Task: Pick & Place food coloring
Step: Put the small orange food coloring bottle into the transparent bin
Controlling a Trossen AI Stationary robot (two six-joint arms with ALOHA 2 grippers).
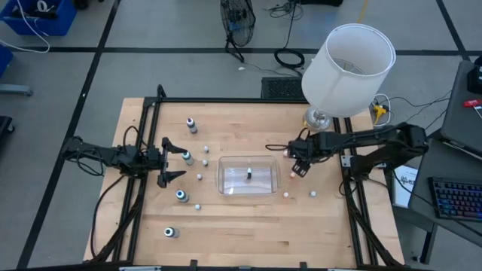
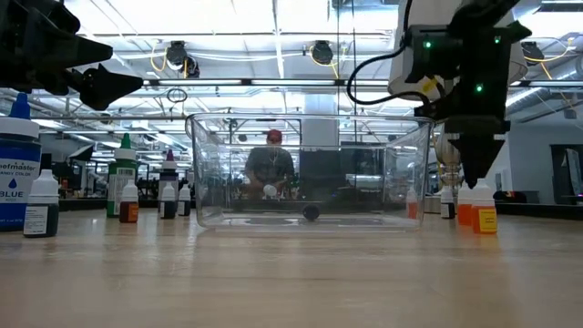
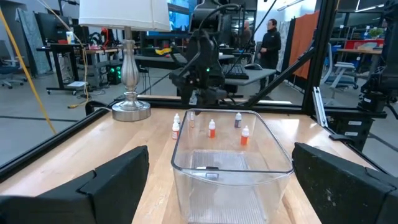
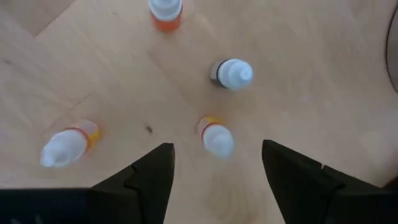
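Note:
Several tiny food coloring bottles stand upright on the wooden table: some left of the clear tub (image 1: 247,175), such as one with a blue cap (image 1: 181,196), and some right of it (image 1: 292,175). One dark bottle (image 1: 248,174) lies inside the tub. My right gripper (image 4: 214,174) (image 2: 478,169) is open and points down just above an orange-banded bottle with a white cap (image 4: 216,137), right of the tub. My left gripper (image 1: 172,162) is open wide and empty, level, left of the tub and above the table.
A table lamp with a white shade (image 1: 348,68) stands at the far right corner. Black frame rails (image 1: 151,113) run along the table's left, right and far edges. A larger blue-labelled bottle (image 2: 18,173) stands close to the low camera. A person (image 2: 271,164) stands beyond the table.

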